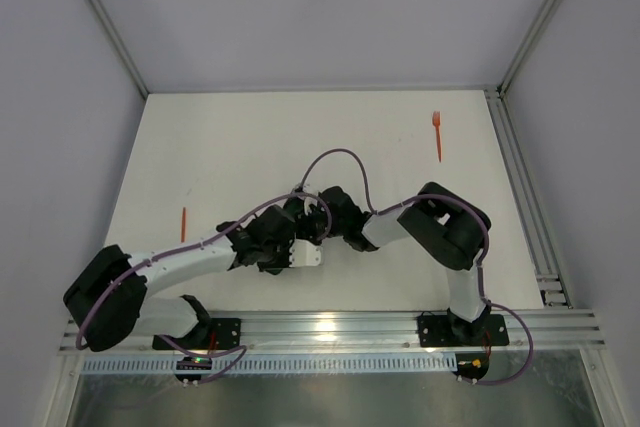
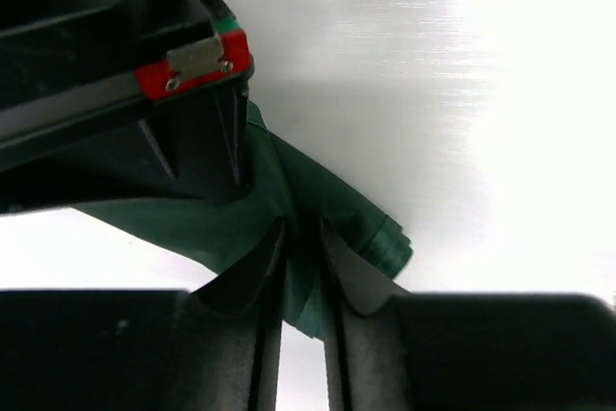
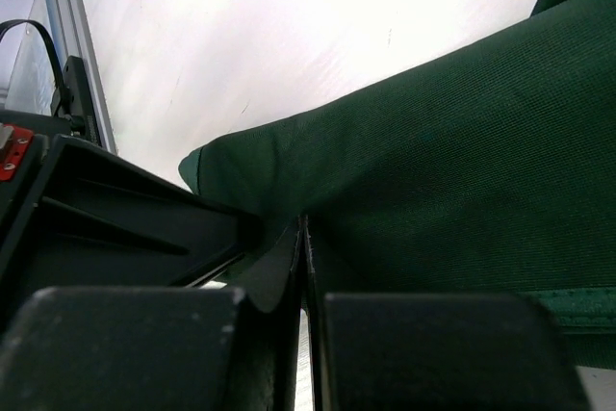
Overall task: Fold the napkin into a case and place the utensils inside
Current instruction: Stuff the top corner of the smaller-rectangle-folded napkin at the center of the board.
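While left end effector (image 2: 303,235) is slightly open and right end effector (image 3: 302,238) clamps napkin (image 3: 433,141) bunched mid-worktop (image 1: 300,137), fold looks barely begun — no case yet. Fork (image 1: 437,134) far right, second utensil (image 1: 183,223) left — both outside.

plain dark green soft cloth napkin (image 3: 452,141) is showing one even green | thin bright orange plastic fork (image 1: 437,134) and thin orange plastic piece (image 1: 183,224) are standing out on flat white table (image 1: 250,147) | thin purple cable (image 1: 340,151) is showing one solid hue; small red plastic tab (image 2: 192,69) is showing a green edge
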You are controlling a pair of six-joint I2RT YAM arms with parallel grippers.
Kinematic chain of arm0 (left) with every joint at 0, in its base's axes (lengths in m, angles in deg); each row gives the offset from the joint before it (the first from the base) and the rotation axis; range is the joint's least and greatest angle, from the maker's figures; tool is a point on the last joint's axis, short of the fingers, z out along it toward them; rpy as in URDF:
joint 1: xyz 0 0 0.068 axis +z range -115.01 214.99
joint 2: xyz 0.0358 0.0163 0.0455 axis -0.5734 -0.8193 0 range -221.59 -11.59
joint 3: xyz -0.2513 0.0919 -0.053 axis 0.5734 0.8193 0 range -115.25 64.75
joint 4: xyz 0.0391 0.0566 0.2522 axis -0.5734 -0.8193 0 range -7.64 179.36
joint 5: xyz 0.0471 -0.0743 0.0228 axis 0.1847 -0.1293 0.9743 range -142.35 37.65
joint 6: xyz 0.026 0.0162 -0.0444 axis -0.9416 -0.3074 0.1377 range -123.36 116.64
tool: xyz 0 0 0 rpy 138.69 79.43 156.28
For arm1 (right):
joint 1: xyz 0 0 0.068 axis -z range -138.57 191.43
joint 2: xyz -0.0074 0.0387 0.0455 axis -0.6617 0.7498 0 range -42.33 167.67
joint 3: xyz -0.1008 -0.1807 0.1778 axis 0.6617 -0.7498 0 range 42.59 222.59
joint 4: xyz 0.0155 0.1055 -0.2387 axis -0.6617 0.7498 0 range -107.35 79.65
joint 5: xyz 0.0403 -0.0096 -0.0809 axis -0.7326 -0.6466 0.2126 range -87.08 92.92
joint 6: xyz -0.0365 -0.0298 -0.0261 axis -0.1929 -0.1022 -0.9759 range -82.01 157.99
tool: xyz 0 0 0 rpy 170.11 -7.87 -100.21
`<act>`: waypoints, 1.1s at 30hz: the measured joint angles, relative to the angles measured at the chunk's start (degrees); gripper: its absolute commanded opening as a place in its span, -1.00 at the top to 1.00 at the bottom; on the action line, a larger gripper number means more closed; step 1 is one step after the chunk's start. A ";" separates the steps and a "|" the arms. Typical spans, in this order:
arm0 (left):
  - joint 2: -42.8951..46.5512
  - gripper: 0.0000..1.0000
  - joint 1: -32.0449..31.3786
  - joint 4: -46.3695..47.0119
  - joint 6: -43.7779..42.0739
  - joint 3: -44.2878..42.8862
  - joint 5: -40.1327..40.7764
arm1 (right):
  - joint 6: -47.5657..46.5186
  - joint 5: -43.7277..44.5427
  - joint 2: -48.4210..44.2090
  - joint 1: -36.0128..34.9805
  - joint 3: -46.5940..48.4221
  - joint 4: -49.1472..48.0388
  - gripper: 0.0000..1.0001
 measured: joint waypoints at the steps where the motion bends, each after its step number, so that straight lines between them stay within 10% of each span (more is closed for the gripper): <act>1: 0.57 0.54 0.72 -1.27 0.46 -0.39 -1.44 | 0.33 0.17 0.02 -0.02 0.00 -0.07 0.92; 11: 9.38 0.69 11.63 -8.85 4.28 -6.58 -13.20 | 1.70 2.21 0.02 -0.04 0.00 -0.57 0.93; 33: -6.73 0.71 11.91 -4.98 4.85 -5.16 -10.62 | 1.44 4.15 -3.80 0.59 -0.09 4.90 0.81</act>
